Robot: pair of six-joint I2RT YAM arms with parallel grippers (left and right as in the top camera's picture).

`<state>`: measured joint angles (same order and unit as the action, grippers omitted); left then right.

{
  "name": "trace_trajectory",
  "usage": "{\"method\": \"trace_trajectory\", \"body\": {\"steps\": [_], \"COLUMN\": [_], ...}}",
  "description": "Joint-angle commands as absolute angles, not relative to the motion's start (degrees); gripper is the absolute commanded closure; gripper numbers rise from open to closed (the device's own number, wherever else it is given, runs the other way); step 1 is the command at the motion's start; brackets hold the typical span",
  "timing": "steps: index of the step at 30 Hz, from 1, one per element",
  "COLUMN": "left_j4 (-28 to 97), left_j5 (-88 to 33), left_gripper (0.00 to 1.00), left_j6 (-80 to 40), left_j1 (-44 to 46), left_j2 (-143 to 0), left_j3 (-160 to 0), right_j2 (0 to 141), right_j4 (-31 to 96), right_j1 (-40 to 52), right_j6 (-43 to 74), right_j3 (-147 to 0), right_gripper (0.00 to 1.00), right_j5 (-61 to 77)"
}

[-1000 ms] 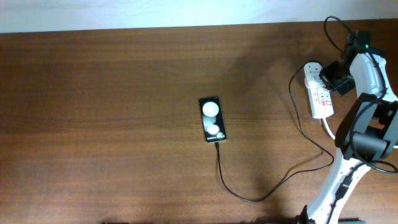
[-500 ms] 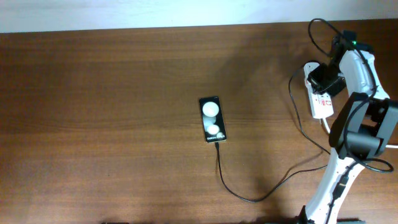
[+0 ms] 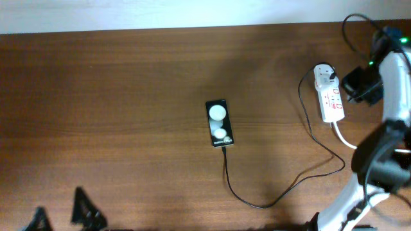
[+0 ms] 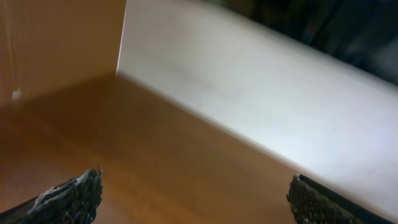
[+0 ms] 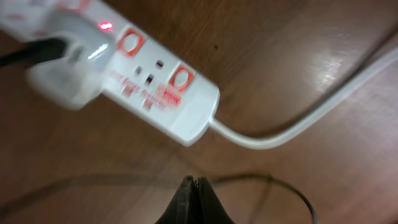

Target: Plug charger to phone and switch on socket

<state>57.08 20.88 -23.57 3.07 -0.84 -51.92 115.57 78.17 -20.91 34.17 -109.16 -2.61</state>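
Note:
The black phone [image 3: 219,122] lies mid-table with the thin black charger cable [image 3: 257,204] plugged into its near end. The cable curves right and up to a white adapter [image 3: 323,72] seated in the white socket strip [image 3: 331,99]. In the right wrist view the socket [image 5: 155,93] shows red switches and a small lit red light [image 5: 105,26], with the adapter [image 5: 62,71] at its left. My right gripper [image 5: 194,186] [image 3: 359,86] is shut and empty, raised just right of the socket. My left gripper [image 4: 193,199] is open and empty, at the bottom left of the overhead view [image 3: 80,215].
The socket's thick white cord [image 3: 343,138] runs under my right arm to the right edge of the overhead view; it also shows in the right wrist view [image 5: 298,121]. A pale wall [image 4: 261,93] borders the table's far edge [image 3: 192,29].
My right gripper has pulled away from the socket, moving right and up. The left gripper has come into the overhead view at bottom left.

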Motion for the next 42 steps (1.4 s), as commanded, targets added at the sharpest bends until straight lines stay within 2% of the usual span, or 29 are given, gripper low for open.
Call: {"method": "trace_trajectory", "body": {"steps": [1,13,18,25,26,27,29,42], "left_j4": [52.9,14.6,7.0,4.8,5.7,6.1,6.1,6.1], "left_j5": [21.6,24.2,23.2,21.8,21.9,21.8,21.9,21.8], "left_gripper": [0.01,0.01,0.01,0.01,0.01,0.01,0.01,0.01], "left_j6": [-26.2,-26.0,-26.0,-21.9,-22.0,-22.0,-22.0,-22.0], "left_j1": [2.8,2.8,2.8,2.8,2.8,2.8,2.8,2.8], "left_j2": [-0.4,-0.4,-0.4,-0.6,-0.6,-0.7,-0.7,-0.7], "left_j3": [-44.2,-12.8,-5.6,-1.9,-1.9,-1.9,-1.9,-1.9], "right_j2": [103.8,73.4,67.7,64.3,64.2,64.2,64.4,67.4], "right_j4": [79.8,85.1,88.2,94.4,94.7,95.2,96.9,97.3], "right_j1": [-20.3,-9.3,-9.3,-9.3,-9.3,-9.3,-9.3,-9.4], "right_j6": [33.8,31.7,31.7,31.7,31.7,31.7,31.7,30.4], "right_j3": [-109.3,-109.3,-109.3,-109.3,-109.3,-109.3,-109.3,-109.2], "right_gripper": [0.96,0.96,0.96,0.96,0.89,0.63,0.01,0.01], "right_j5": [-3.2,-3.9,-3.5,-3.5,-3.5,-3.5,-3.5,-5.0]}}
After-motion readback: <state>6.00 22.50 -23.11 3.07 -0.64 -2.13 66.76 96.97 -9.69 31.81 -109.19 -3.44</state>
